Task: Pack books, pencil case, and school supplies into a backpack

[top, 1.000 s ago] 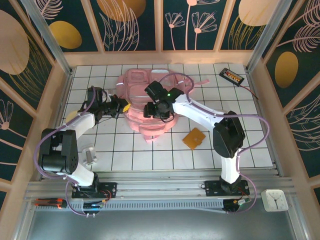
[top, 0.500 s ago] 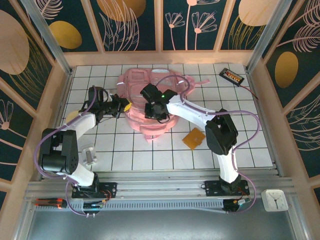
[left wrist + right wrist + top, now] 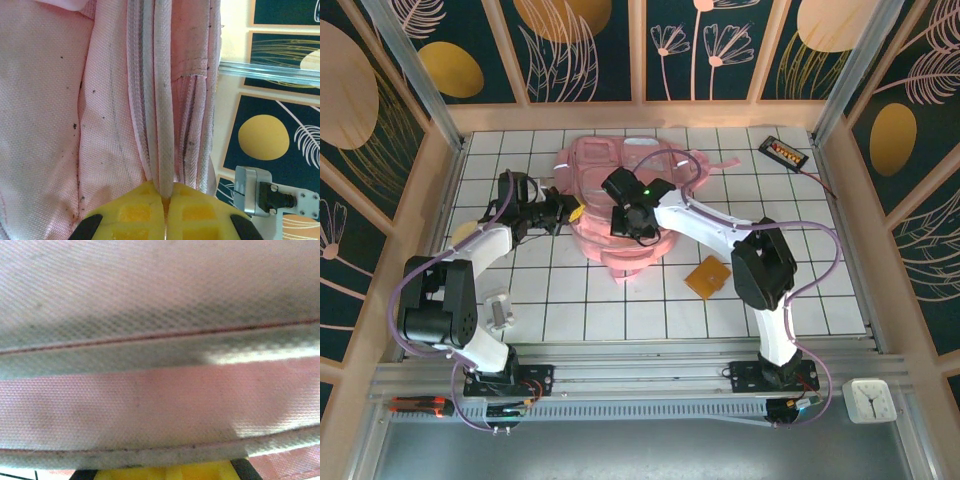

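Note:
The bright pink backpack (image 3: pixel 620 190) lies at the table's far middle. At its left edge, my left gripper (image 3: pixel 569 213) is shut on it. In the left wrist view the yellow fingers (image 3: pixel 135 212) pinch the silver-grey trim (image 3: pixel 163 125) of the backpack (image 3: pixel 50 100). My right gripper (image 3: pixel 625 220) sits on the backpack's middle. In its wrist view, pink fabric (image 3: pixel 160 395) and a grey trim edge (image 3: pixel 150 457) cover the closed yellow fingers (image 3: pixel 165 473). The orange square pad (image 3: pixel 708 276) lies on the tiles to the right. The books and the pencil case are out of view.
A black gadget with red marks (image 3: pixel 784 152) and its cable lie at the far right corner. A pale yellow disc (image 3: pixel 462 232) peeks out beside the left arm. Wooden walls (image 3: pixel 440 200) close in the tiled table on three sides.
Over the last second the right gripper has come down a little and closed on the backpack, and its elbow has folded inward. The left arm has held still, gripping the trim.

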You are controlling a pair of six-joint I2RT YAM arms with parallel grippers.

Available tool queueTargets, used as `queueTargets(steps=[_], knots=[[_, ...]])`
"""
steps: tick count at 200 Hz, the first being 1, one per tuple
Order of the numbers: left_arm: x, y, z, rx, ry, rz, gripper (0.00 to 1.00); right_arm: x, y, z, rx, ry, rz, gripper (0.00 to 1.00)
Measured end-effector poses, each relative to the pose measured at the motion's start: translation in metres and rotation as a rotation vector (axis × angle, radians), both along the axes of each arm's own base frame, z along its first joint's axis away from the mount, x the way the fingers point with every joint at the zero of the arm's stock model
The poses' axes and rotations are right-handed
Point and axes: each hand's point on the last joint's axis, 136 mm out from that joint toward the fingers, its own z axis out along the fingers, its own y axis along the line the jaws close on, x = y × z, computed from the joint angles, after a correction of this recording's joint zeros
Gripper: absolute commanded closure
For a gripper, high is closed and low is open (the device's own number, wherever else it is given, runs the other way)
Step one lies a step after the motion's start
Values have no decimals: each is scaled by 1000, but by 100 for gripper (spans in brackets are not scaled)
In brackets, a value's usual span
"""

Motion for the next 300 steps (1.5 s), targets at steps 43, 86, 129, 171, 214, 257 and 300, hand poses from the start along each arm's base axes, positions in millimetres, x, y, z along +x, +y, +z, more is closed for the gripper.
queueTargets(steps=[43,86,129,171,214,257,300], knots=[[-9,-8,3,-18,12,-62,100,-2,-36,18,69,-28,13,100],[-7,-3,7,-21,3,-62,100,39,-118,17,16,-56,-52,100],[-4,-2,8,-13,1,-57,100,42,-117,17,19,-71,101,100],[8,7,14,-2,-18,-42,100,50,-114,21,-2,-101,180,100],[34,36,16,19,-40,29,61,29,-73,27,32,-116,279,100],[27,54,34,32,-108,103,47,2,0,36,103,-86,369,100],[-23,39,17,-24,-63,114,46,-7,35,33,149,-57,424,100]])
